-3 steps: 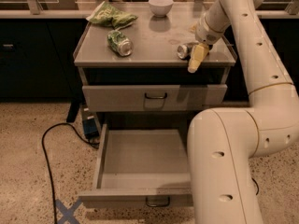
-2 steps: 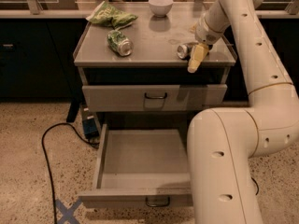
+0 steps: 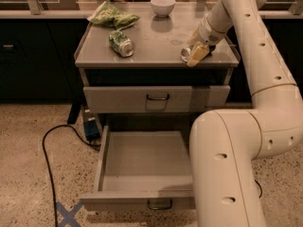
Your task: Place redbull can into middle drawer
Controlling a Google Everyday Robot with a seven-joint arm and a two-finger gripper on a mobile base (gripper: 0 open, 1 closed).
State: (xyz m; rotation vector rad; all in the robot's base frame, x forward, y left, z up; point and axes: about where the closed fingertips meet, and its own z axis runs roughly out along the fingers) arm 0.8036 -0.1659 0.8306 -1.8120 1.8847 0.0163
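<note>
The redbull can (image 3: 185, 54) lies on its side near the right front of the grey cabinet top (image 3: 151, 46), its silver end facing me; most of its body is hidden. My gripper (image 3: 196, 55) is down at the can, with its fingers around it. The middle drawer (image 3: 142, 161) is pulled out below, with a bare grey floor and nothing in it. Its small dark handle (image 3: 159, 205) shows at the front. My arm's large white link (image 3: 227, 164) covers the drawer's right side.
A green can (image 3: 121, 43) lies on its side on the left of the top, with a green snack bag (image 3: 112, 17) and a white bowl (image 3: 162, 6) behind. The top drawer (image 3: 156, 98) is closed. A black cable (image 3: 47, 155) and blue tape cross (image 3: 66, 215) lie on the floor.
</note>
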